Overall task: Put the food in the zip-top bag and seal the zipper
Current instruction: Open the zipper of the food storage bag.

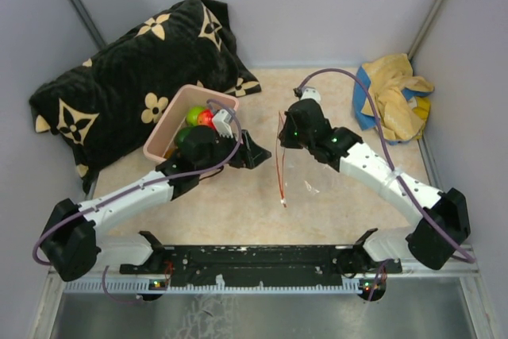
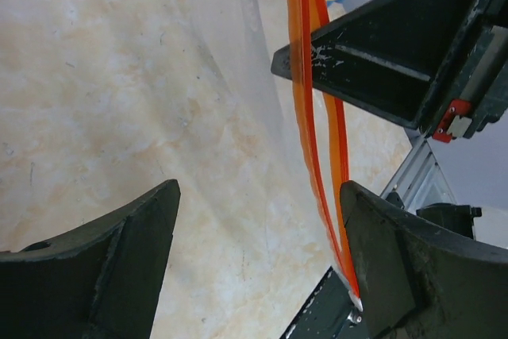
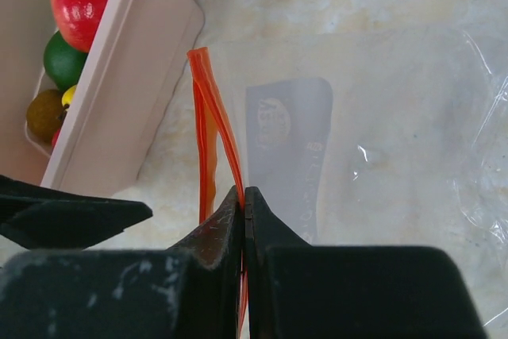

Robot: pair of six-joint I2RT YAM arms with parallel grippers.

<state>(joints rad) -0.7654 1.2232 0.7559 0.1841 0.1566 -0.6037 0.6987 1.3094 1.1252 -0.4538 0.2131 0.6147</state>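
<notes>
**One hand holds the bag's mouth, the other waits wide open**

The right gripper (image 3: 244, 196) is pinched tight on the zipper (image 3: 216, 113), holding up one orange lip. I think that is to keep the mouth of the zip-top bag (image 3: 381, 117) a little open, so food can go in. You can see the two orange lips parted in a thin gap.

The left gripper (image 2: 260, 196) has its fingers spread wide and holds nothing. The orange strip hangs between them, close to one finger.

The bag hangs above the table between the two arms. The strip's long way runs from the far side back toward the arm bases. The mouth faces left, toward the pink tub (image 1: 163, 134).

All the food (image 1: 198, 115) I can see sits in that tub, none in the bag.
</notes>
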